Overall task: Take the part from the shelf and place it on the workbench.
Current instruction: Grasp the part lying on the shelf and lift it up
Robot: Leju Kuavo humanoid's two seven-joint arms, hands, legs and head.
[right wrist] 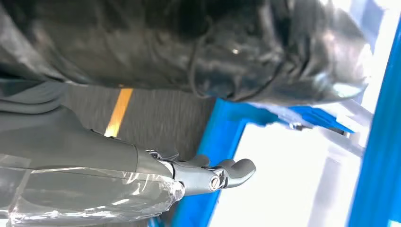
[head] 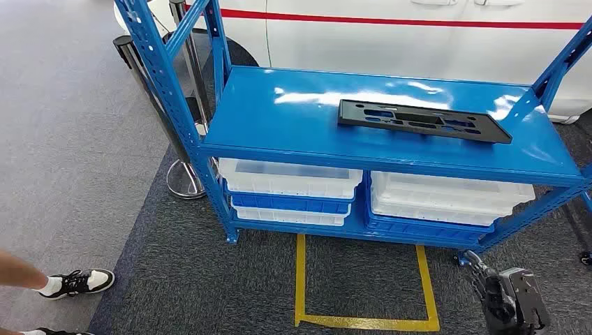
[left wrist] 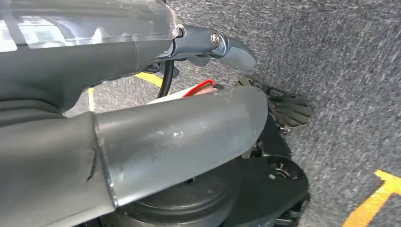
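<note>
The right hand (head: 508, 300) hung low at the robot's right side, holding nothing; in the right wrist view its fingers (right wrist: 236, 169) reached out loosely curved beyond the ribbed cover. The left hand (left wrist: 208, 45) hung down too, empty, its thick grey thumb (left wrist: 179, 142) lying alongside the extended fingers.

Bright overhead light glares white on the blue shelf (head: 300, 112); the head view is sharp — only the right wrist view is smeared, and blown out.
</note>
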